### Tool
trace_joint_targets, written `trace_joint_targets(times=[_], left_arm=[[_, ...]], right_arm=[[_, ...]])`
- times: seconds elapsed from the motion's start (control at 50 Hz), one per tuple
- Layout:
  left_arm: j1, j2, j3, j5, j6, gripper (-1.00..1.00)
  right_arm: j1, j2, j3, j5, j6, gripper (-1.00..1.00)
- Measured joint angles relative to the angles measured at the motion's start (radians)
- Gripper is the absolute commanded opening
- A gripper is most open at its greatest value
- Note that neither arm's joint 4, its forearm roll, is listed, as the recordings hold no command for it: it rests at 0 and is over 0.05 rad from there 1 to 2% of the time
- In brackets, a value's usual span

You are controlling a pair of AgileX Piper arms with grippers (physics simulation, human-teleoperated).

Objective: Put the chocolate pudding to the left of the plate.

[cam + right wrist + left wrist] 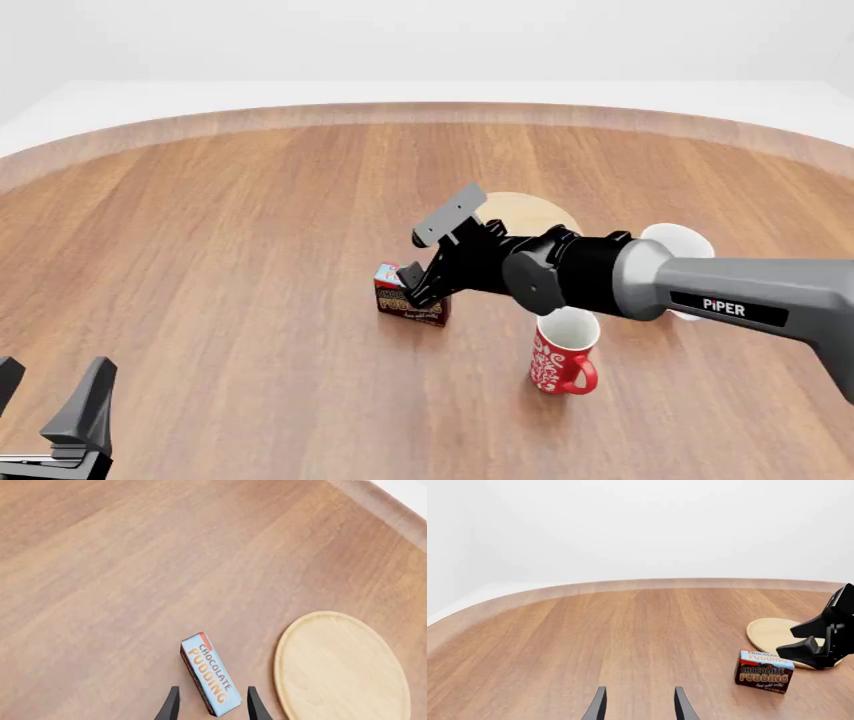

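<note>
Standing upright on the wooden table [594,640] at the lower right of the left wrist frame, the chocolate pudding [764,672] shows its dark front, with the plate [774,632] just behind it and the right gripper [814,647] dark at the right edge, close above the box's corner; the left gripper [638,702] pokes in at the bottom centre, its fingers spread apart with nothing between them. From the front view, the box [400,298] sits at centre frame on the tabletop, partly hidden by the right gripper [430,262], which hangs over it with its jaws parted; the plate [527,215] lies just beyond, up and to the right, a red mug [562,365] stands lower right of centre, and a white mug [677,245] peeks out behind the arm. The left gripper [47,390] rests at the lower left corner, well apart from everything. Seen by the right wrist camera, the box's light blue top [212,676] lies at the bottom centre between the open fingers [171,706], not pinched, with the plate [340,665] at lower right, close by but apart.
</note>
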Motion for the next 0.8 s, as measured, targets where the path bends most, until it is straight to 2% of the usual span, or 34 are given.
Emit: trace_joint_targets(times=[0.8], left_arm=[[0.0,0.0,0.0,0.0,0.0,1.0]], right_arm=[[-0.033,0.066,0.007,-0.044,0.017,1.0]])
